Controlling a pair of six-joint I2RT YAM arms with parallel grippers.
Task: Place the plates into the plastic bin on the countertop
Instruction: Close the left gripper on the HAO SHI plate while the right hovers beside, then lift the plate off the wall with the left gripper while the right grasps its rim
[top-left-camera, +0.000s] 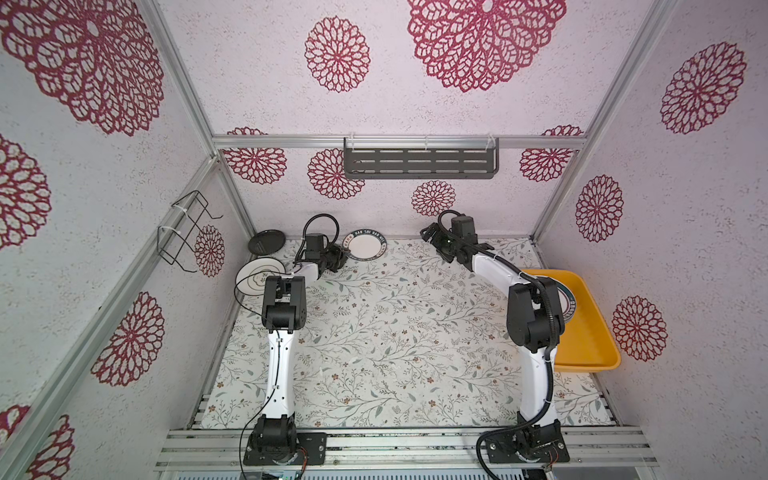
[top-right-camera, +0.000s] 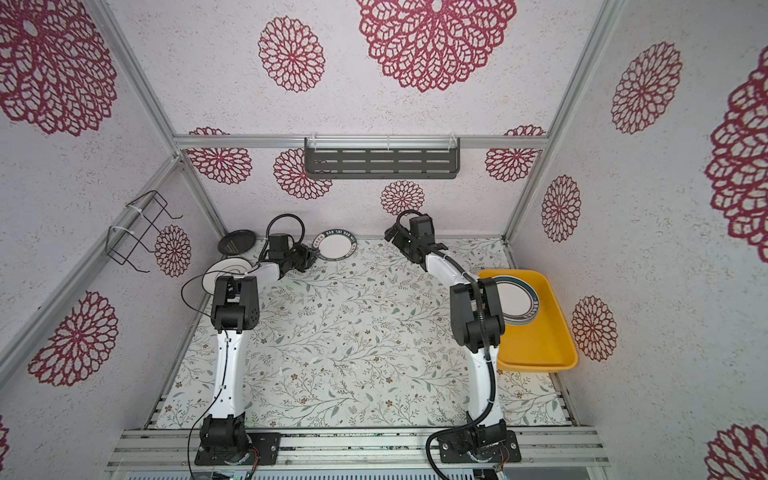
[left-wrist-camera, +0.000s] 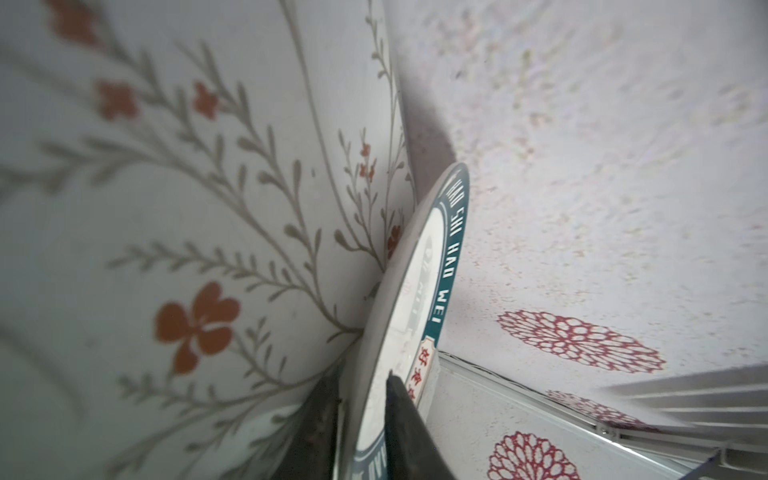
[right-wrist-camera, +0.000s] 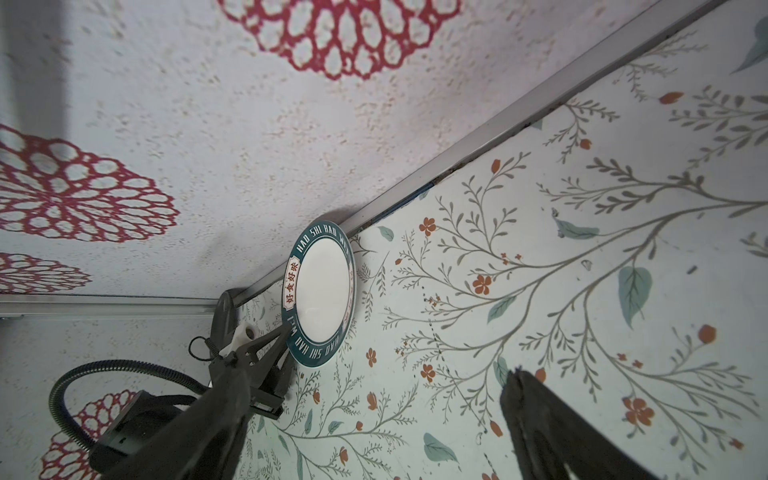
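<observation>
Plates (top-left-camera: 251, 278) and bin (top-left-camera: 590, 332) on countertop (top-left-camera: 395, 332)

"HAO SHI HAO WEI" rings the plate (right-wrist-camera: 322, 297).

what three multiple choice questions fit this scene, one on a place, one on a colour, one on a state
1. Where does the plastic bin sit?
A) at the right edge of the countertop
B) in the back-left corner
C) on the wall shelf

2. What colour is the small plate in the back-left corner?
A) orange
B) black
C) teal

3. How do the left jaws stand?
A) wide open over bare countertop
B) closed on the teal-rimmed plate
C) inside the bin

Key: 1 A, it hugs the countertop's right side; 2 B, black all over; 3 B, the left wrist view shows them pinching the rim.
</observation>
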